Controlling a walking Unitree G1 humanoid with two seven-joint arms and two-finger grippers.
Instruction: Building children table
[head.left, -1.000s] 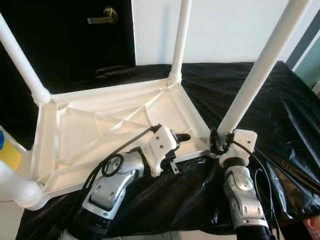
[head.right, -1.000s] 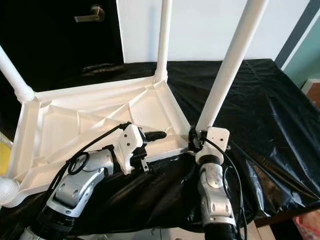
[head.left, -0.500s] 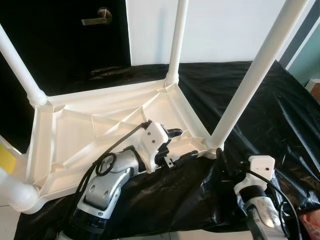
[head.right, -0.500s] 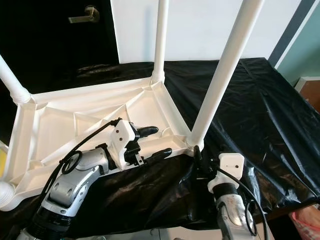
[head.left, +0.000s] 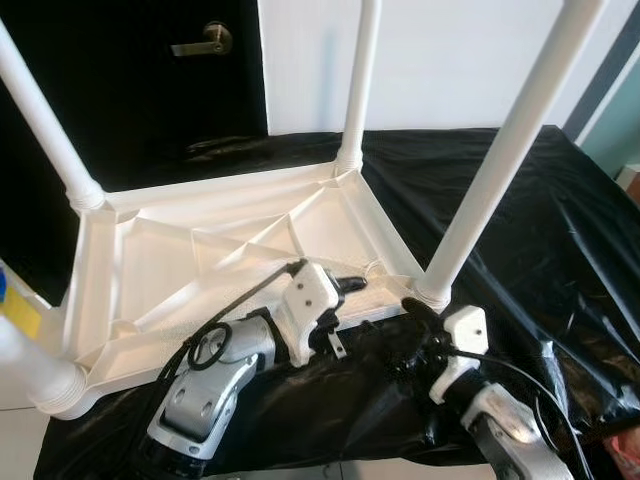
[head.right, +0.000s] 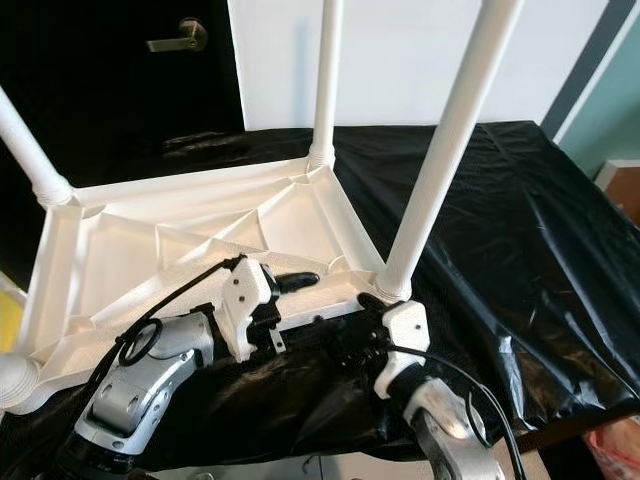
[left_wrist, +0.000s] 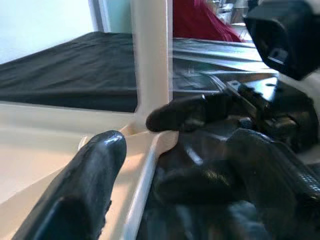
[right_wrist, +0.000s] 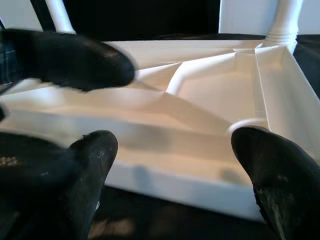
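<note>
black-covered surface (head.left: 560, 230) carries the upturned children table (head.left: 200, 260), legs up.
left hand (head.left: 350, 295) spread over its rim, right hand (head.left: 412, 312) open near the corner leg (head.left: 490, 190); a clumsy push may tip it.

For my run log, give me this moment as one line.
table upside down on black cover | left gripper open, straddling table edge | right gripper open, beside near-right leg base

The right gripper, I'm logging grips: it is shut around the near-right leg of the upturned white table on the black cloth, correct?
Not quite. The right gripper is open and holds nothing; it sits low beside the base of the near-right leg of the upturned white table on the black cloth. The right wrist view shows its fingers spread apart.
</note>
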